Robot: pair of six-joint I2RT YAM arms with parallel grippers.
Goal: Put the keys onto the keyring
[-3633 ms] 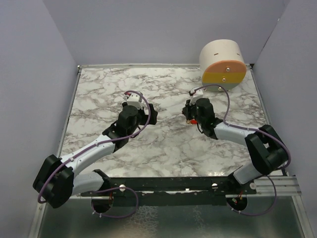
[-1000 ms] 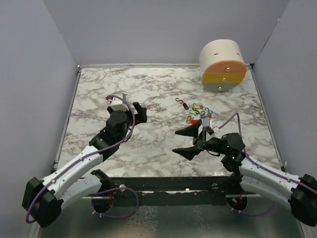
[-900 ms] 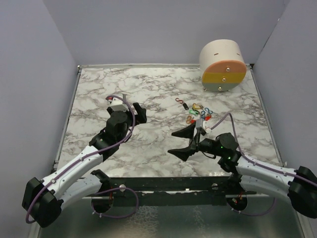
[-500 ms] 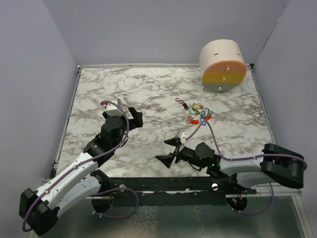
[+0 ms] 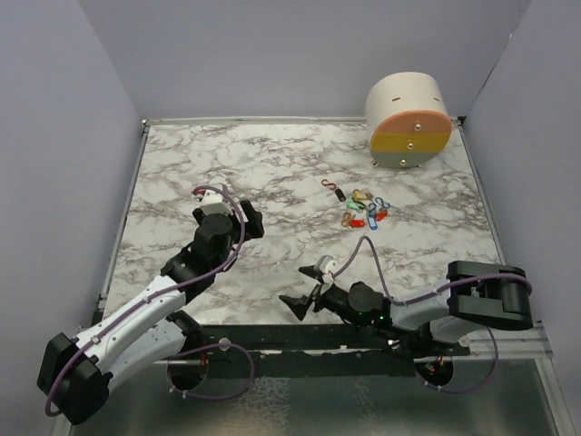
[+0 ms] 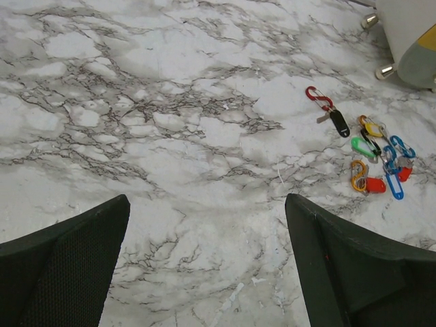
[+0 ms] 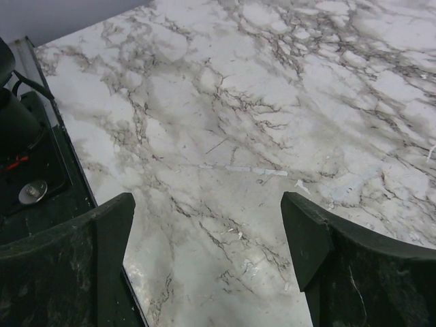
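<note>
keys [image 6: 375,184] & keyring [image 6: 357,174] lie well apart from l gripper [image 6: 206,201] and r gripper [image 5: 304,288], both released, empty

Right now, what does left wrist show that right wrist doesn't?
Left wrist only: the keys and keyring clustered together, plus a corner of the cream drum.
Right wrist only: the black rail and a silver bolt past the near edge.
Both: the marble table and each arm's own open, empty pincer: left pincer, right pincer.
</note>
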